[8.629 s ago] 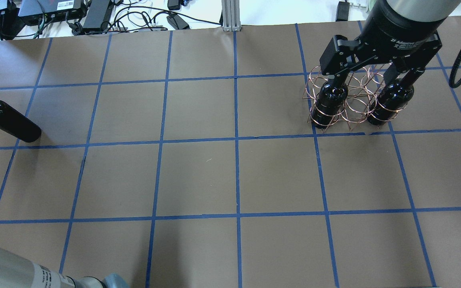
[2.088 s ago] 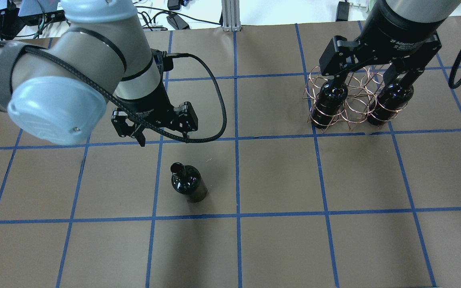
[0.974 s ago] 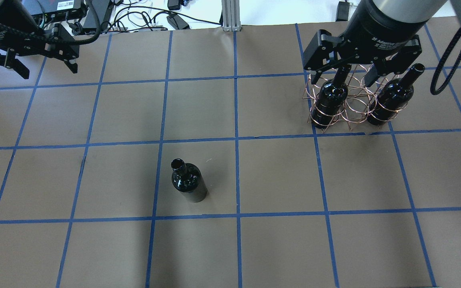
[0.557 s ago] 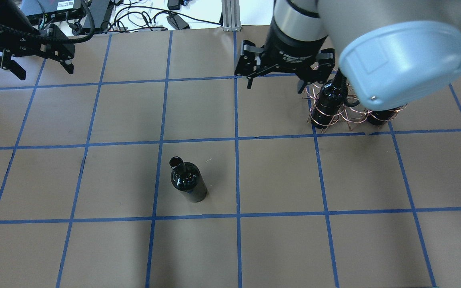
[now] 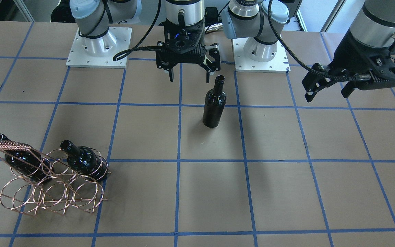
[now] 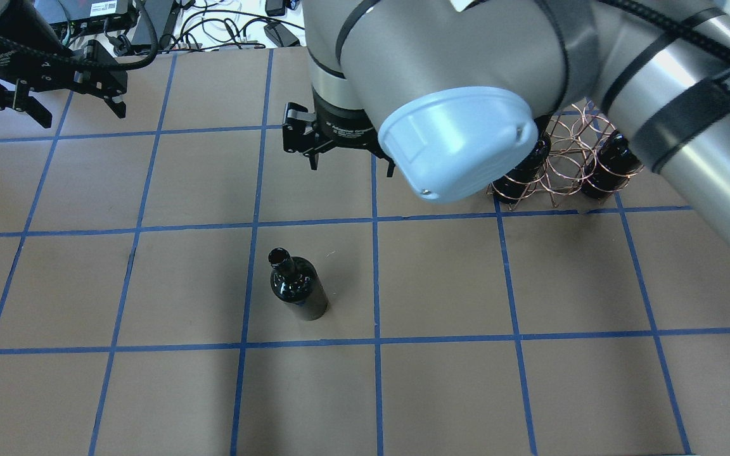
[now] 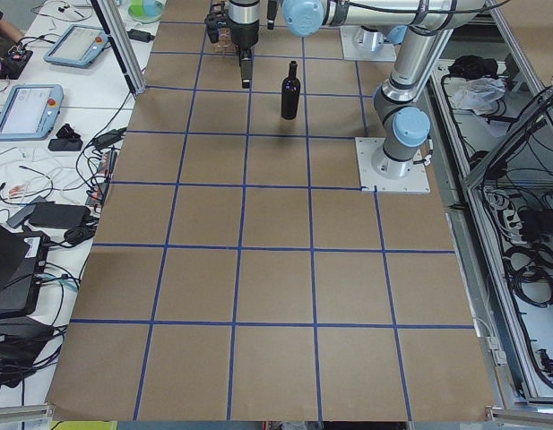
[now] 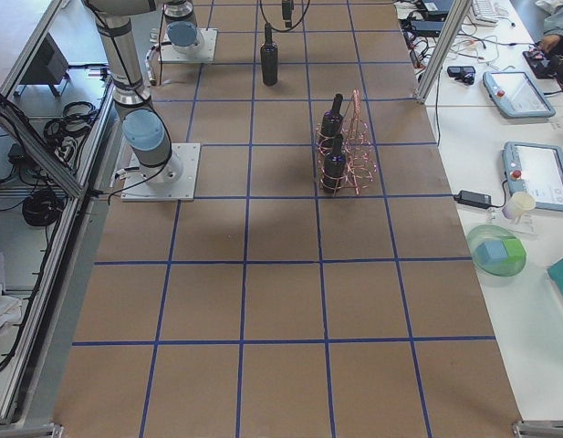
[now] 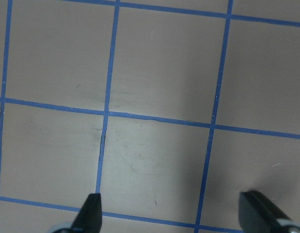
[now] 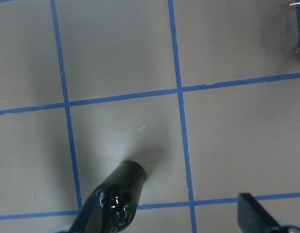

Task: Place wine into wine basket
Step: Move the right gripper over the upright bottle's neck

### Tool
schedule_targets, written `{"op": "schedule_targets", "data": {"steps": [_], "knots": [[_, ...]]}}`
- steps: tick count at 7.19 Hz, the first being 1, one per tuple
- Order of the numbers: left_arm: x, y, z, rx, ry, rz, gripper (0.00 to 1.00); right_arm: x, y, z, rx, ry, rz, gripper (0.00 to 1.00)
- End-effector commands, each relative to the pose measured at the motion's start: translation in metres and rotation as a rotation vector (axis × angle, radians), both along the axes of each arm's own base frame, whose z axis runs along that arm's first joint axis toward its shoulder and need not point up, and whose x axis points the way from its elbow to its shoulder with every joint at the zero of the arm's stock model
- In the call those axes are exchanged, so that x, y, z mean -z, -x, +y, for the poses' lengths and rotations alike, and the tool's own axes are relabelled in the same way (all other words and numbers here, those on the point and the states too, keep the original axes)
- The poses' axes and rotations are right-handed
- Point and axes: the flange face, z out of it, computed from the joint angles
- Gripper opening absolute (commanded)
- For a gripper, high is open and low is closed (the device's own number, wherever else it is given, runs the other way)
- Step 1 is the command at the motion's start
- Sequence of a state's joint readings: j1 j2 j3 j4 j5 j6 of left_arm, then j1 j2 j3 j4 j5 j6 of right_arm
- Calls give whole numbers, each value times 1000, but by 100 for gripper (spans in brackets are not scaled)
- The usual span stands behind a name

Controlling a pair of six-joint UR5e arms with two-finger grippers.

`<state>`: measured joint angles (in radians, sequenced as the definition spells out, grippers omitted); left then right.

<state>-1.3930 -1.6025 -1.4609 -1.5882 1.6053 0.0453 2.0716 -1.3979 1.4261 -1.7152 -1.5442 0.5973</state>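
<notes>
One dark wine (image 6: 298, 292) bottle stands upright and alone near the table's middle, also seen as the wine (image 5: 214, 107) in the front view. My right gripper (image 6: 352, 168) hangs open above the table, beyond the bottle and apart from it. In the right wrist view the wine (image 10: 118, 199) shows at lower left, close to one of the fingers (image 10: 254, 213). My left gripper (image 6: 80, 115) is open and empty over the far left corner. The copper wine basket (image 6: 568, 168) sits at the far right, partly hidden by my right arm, with two bottles (image 5: 84, 161) in its rings.
Blue tape lines grid the brown table. Cables and power bricks (image 6: 149, 22) lie past the far edge. The arms' base plates (image 5: 98, 46) sit at the robot's side. Tablets (image 7: 30, 103) and a green bowl (image 8: 495, 251) rest on side benches.
My left gripper set the wine upright mid-table, let go and withdrew to the far left. My right gripper, open, left the wine basket and swung toward the middle.
</notes>
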Motion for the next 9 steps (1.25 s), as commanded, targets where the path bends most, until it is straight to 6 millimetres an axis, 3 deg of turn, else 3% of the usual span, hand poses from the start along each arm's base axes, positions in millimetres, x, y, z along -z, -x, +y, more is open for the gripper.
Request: {"op": "schedule_targets", "data": {"steps": [1,3,5,6,7,9], "knots": [[2,4,-1,3,3,33,100,33,-51,25,-89,-55,21,100],[-3,15,0,14,22,79,100,50,-75,42,-140,-70,47,96],[-1,21,-2,27,32,112,100,70,-84,44,-154,-109,57,96],[-1,31,-3,20,42,196,100,89,-90,47,-164,-134,74,89],[3,32,-5,35,37,209,100,95,-92,50,-173,-144,82,89],[27,27,-3,43,-3,170,100,96,-92,50,-178,-145,83,62]]}}
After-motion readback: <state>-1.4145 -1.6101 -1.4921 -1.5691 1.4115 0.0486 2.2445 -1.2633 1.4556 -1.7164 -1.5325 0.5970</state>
